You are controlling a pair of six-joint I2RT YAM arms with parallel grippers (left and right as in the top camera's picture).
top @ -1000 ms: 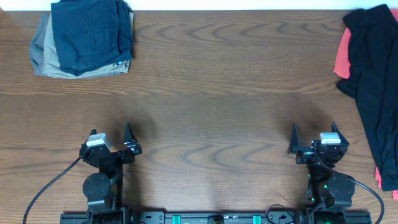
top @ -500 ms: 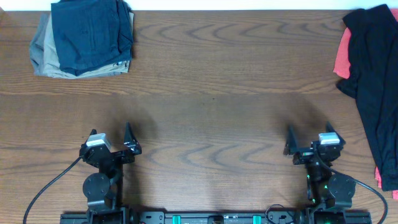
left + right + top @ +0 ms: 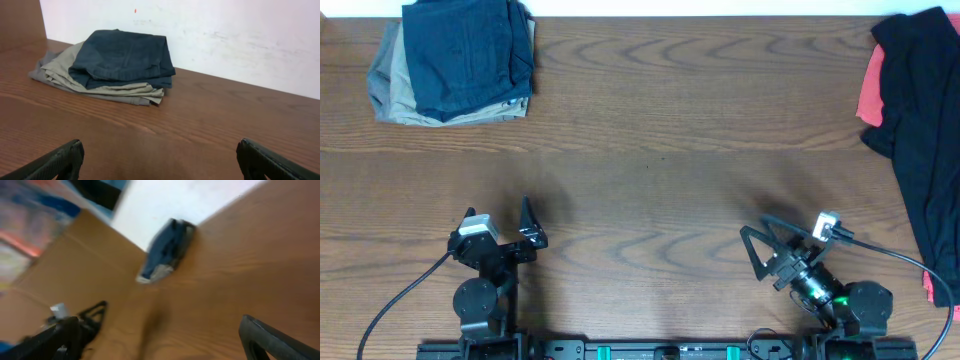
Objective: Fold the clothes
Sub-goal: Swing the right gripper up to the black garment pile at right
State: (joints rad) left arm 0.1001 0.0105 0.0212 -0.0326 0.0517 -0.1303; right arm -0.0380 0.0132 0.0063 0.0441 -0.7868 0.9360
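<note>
Black shirt lies well right of our right gripper, long axis running near-to-far; its collar end we cannot tell. Right and left gripper both gape empty.

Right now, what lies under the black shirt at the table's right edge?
A coral-red garment shows from beneath the black shirt, at its left side and again lower down. How far it extends underneath is covered.

Even, bright light casts soft shadows on the table; the right wrist view is motion-blurred and tilted.
</note>
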